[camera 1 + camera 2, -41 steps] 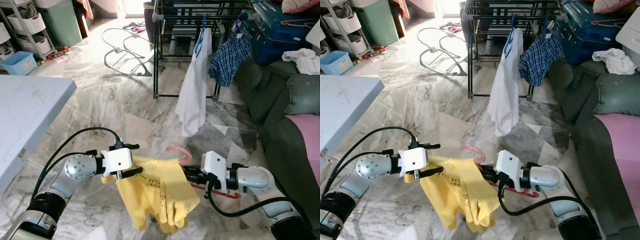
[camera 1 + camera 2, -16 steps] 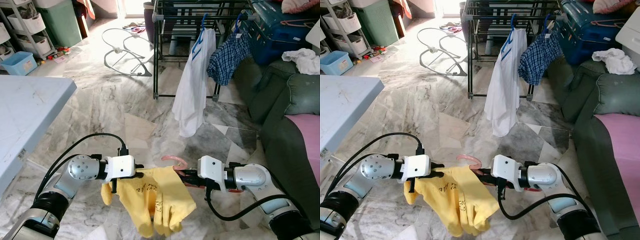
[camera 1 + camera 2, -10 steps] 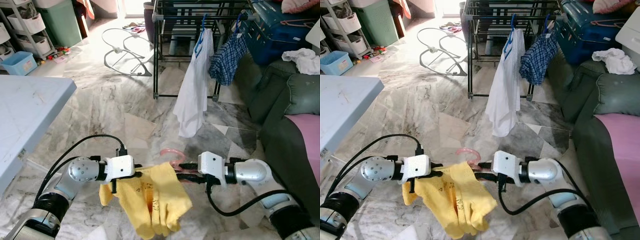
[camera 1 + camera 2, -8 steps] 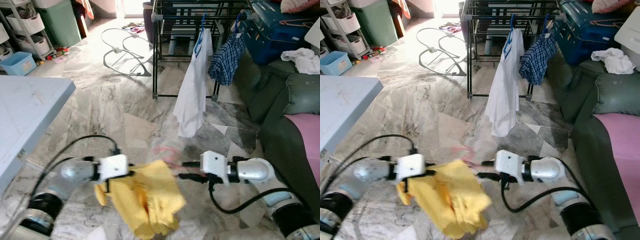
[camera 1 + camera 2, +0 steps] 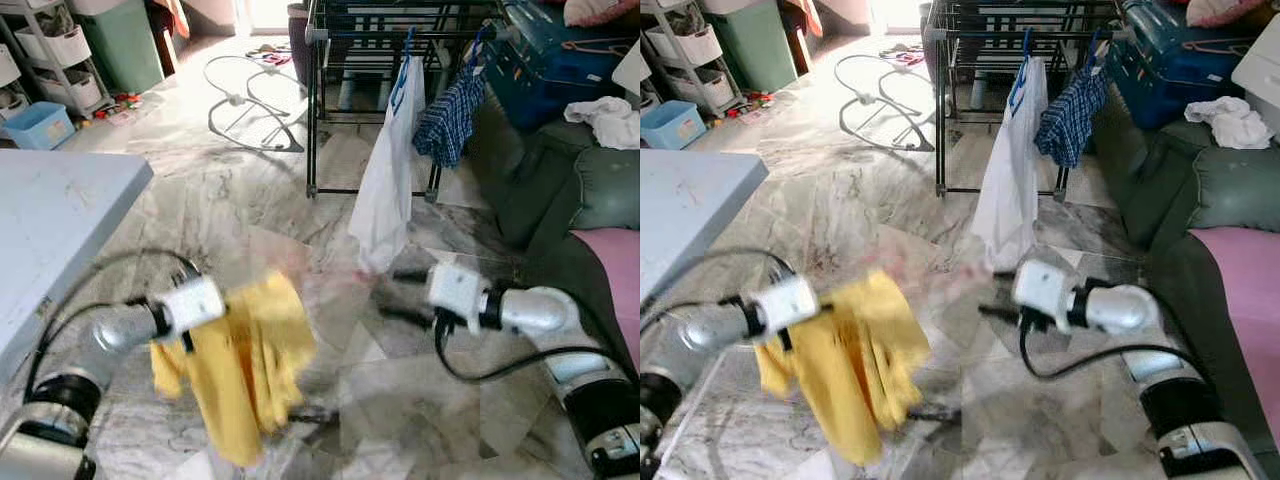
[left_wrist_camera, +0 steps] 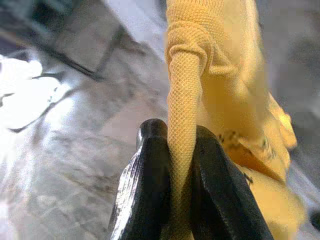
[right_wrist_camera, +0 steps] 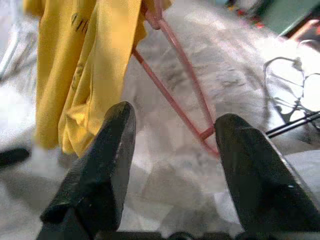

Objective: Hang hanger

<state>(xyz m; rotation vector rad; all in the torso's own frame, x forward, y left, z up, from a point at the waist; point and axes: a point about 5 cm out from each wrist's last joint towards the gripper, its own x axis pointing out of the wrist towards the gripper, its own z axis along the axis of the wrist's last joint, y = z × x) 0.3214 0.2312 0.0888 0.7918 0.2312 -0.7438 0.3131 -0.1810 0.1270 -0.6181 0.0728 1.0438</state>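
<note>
Nearest to you, your left pincer (image 6: 172, 200) is clenched on a rolled edge of the yellow shirt (image 5: 245, 360); in the left wrist view the knit fabric is squeezed between both black fingers (image 6: 145, 190). In the head views the shirt hangs down from that pincer (image 5: 215, 300) over the marble floor (image 5: 200, 200), blurred by motion.

Your right pincer (image 7: 172, 165) is released, its two fingers (image 7: 97, 170) spread wide with nothing between them. Through that gap, the right wrist view shows the pink hanger (image 7: 175, 75), threaded in the yellow shirt (image 7: 80, 65) and apart from both fingers. In the head views the right pincer (image 5: 405, 297) sits well to the right of the shirt, pointing toward it. The hanger is only a faint pink smear there, so you cannot tell its exact position from the head views.

To your left is the corner of a pale bench (image 5: 60, 210).

Farther off stands a black drying rack (image 5: 330, 60), with a white garment (image 5: 385, 190) on a blue hanger (image 5: 403, 65) and a blue plaid shirt (image 5: 450, 110) beside it. A dark green sofa (image 5: 580, 190) lies along your right, with a white cloth (image 5: 610, 120) on it.
</note>
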